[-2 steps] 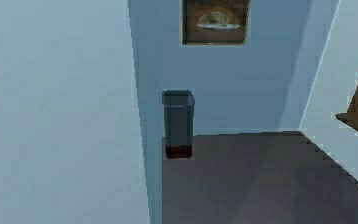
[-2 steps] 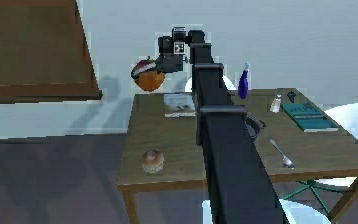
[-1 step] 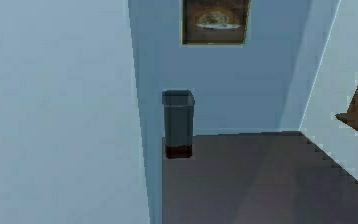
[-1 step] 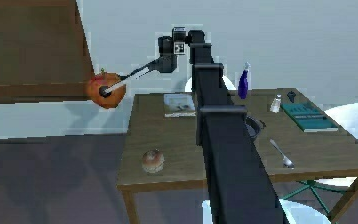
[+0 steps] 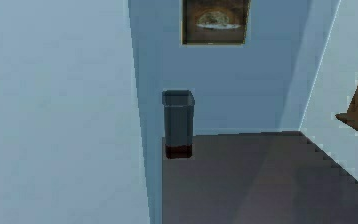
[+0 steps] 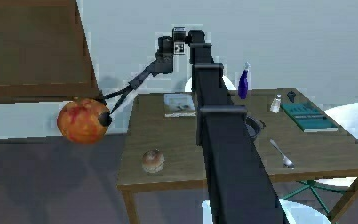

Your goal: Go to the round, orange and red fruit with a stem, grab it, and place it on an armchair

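the round orange-red fruit (image 6: 79, 122) hung at the far end of the gripper (image 6: 109, 112), past the left edge of the tabletop (image 6: 327, 150) and clear of it, with only floor and wall behind it, so the gripper held the fruit. how its fingers stood, spread or pressed together, could not be told.

the relation that mattered: the arm (image 6: 222, 140) ran straight up the arm side view, while the thin fingers slanted down and to the left from the gripper's dark body, so the fruit lay left of and below the wrist, toward the arm side view's left. on the tabletop stood a blue bottle (image 6: 245, 80) near the arm and a small round brownish thing (image 6: 153, 160) near the front edge.

ahead, in the forward view, a dark bin (image 5: 178, 122) stood against a blue wall under a framed picture (image 5: 216, 20). the grab looked done. the next step was probably to turn the base away from this corner and seek an armchair, carrying the fruit wide of the tabletop's corner.
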You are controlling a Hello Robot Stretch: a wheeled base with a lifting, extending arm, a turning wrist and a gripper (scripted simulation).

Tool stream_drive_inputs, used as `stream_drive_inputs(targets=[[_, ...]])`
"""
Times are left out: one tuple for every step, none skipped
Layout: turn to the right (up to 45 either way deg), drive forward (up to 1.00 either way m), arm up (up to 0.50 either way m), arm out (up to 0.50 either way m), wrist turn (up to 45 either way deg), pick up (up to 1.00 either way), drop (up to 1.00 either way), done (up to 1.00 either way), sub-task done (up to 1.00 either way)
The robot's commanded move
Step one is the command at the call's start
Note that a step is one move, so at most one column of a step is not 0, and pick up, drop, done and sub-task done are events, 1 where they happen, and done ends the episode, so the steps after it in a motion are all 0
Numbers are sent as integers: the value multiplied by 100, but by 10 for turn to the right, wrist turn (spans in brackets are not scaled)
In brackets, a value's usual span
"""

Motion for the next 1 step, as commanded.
stream_drive_inputs(targets=[[0, 0, 0, 0, -120, 0, 0, 0, 0]])
